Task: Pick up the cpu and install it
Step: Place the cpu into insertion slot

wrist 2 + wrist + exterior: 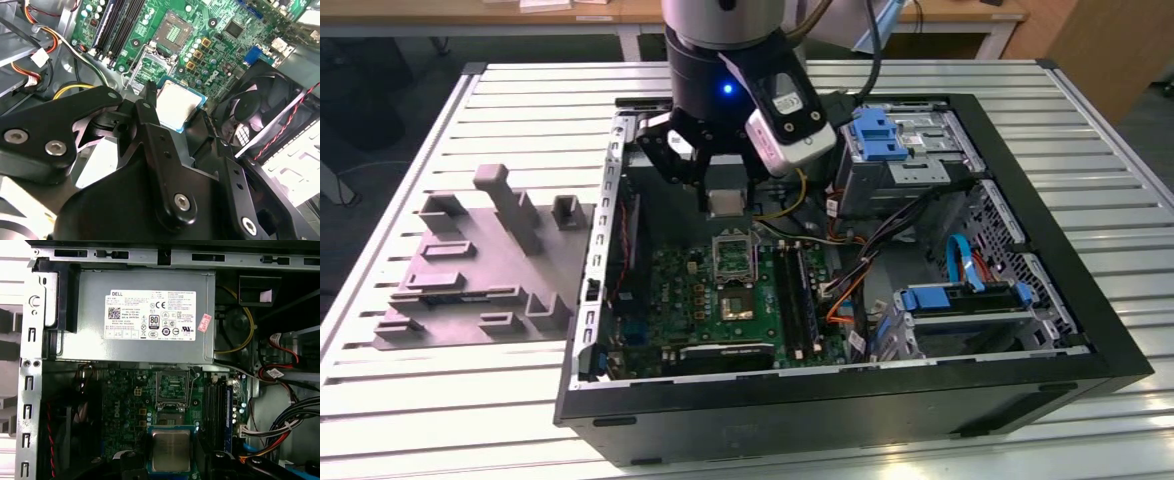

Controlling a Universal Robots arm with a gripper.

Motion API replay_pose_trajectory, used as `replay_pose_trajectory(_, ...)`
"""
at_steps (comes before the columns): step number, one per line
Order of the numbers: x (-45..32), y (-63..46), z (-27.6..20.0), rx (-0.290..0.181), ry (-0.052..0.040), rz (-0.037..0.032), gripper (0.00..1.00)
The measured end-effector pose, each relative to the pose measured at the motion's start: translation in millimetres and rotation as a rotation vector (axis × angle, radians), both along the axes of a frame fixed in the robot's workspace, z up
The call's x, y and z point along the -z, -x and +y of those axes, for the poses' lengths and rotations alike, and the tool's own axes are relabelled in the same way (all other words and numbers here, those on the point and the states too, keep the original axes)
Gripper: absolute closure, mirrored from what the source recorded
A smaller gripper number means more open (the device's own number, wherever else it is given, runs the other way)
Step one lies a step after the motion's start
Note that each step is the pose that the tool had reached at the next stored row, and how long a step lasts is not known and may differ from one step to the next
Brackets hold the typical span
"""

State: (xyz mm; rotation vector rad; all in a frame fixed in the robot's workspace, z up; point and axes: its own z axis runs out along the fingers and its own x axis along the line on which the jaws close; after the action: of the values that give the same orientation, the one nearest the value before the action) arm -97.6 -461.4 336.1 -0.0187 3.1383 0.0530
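Your main risk here is a misaligned seat. The cpu (171,450) hangs above the motherboard (125,405), short of the open socket (172,32), and if it comes down rotated or off-centre it could bend the socket's fine contacts (they forgive very little). The raised metal frame (142,70) stands just beside the socket, so a low or skewed approach could clip it. The long black memory sticks (216,400) run alongside too and leave the fingers little room. A thin chip pinched only by its edges may also tilt or slip if the arm jolts, I judge. As for the gripper (720,195), in the exterior view it hangs over the open computer case (854,415), its jaws drawn in most of the way and clamped on the cpu's opposite edges. In both wrist views the silvery top faces the cameras, level as far as I can tell, with a dark finger (150,107) against each of two opposite sides. Nothing else is in its grasp, and the chip touches no part of the board.
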Motion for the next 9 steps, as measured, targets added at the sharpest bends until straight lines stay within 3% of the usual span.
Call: replay_pose_trajectory(9, 0.8, 0.0, -1.3, 0.0, 0.001, 0.0005, 0.53)
